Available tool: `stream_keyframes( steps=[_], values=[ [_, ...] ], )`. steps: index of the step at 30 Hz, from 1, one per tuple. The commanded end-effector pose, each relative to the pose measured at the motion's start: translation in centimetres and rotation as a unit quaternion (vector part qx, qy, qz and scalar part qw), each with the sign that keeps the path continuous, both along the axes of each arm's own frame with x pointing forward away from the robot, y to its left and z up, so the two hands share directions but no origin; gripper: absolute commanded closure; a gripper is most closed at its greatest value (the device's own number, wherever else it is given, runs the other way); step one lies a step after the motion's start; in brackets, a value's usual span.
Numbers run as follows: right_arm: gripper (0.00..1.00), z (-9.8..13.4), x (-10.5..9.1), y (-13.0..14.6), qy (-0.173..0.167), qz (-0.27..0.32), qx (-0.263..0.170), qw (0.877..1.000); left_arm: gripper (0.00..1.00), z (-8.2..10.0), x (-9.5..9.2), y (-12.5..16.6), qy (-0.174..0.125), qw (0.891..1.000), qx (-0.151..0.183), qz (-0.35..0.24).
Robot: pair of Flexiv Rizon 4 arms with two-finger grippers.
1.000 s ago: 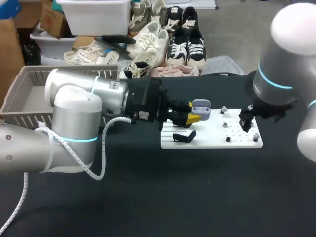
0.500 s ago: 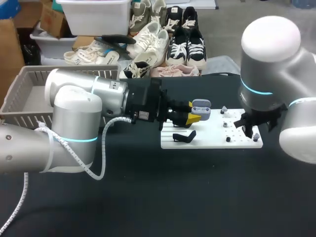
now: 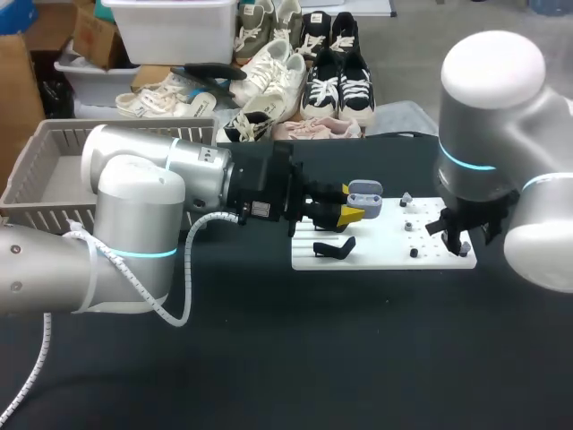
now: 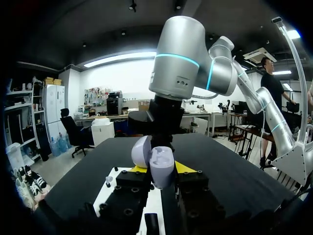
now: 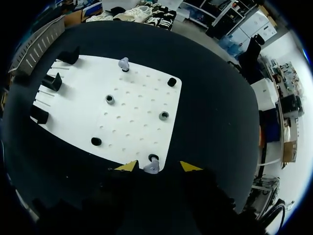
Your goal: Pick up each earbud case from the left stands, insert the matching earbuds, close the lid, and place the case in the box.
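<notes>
**Right arm lines up on an earbud while the left holds the open case**

The step in hand looks like fetching an earbud for a case that is already picked up. The left fingers (image 4: 185, 167) grip the pale case (image 4: 160, 166) from two sides, lid open, above the stand end of the white board (image 5: 137, 117). The right fingers (image 5: 126, 166) are spread apart just above the board's front right corner. A small grey earbud (image 5: 151, 166) sits on its peg between the yellow tips, which do not appear to touch it. A second earbud (image 5: 123, 63) stands at the board's far edge; the basket (image 3: 54, 175) waits at the counter's (image 3: 269, 358) left side.

The next move calls for a short descent and a square close on the bud; it is small and rounded, so an off-centre pinch could tip it off the peg. After that it needs a clean lift and a carry across to the open case.

Against a second ago, the right hand has mostly come down, and its fingers are now lower over the front corner peg. Over the last half second it has barely shifted. The left arm and the case have not moved.
</notes>
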State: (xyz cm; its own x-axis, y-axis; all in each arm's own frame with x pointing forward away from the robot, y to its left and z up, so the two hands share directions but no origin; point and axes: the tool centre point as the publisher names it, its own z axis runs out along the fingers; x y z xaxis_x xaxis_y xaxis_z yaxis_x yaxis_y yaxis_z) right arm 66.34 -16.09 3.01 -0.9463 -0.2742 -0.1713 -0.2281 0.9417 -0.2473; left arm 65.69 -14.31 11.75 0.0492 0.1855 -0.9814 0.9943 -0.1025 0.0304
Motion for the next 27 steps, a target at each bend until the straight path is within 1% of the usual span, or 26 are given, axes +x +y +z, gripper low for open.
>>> stream_keyframes(
  steps=[1,27],
  values=[
    [0.53,-0.1,0.2,0.2,0.004,0.003,-0.002,1.000,1.00,0.0,0.1,0.0,0.000,1.000,0.000,-0.001],
    [0.64,-1.2,0.4,0.2,0.020,0.005,-0.007,1.000,1.00,0.0,0.1,0.0,0.000,1.000,0.000,-0.001]
  ],
)
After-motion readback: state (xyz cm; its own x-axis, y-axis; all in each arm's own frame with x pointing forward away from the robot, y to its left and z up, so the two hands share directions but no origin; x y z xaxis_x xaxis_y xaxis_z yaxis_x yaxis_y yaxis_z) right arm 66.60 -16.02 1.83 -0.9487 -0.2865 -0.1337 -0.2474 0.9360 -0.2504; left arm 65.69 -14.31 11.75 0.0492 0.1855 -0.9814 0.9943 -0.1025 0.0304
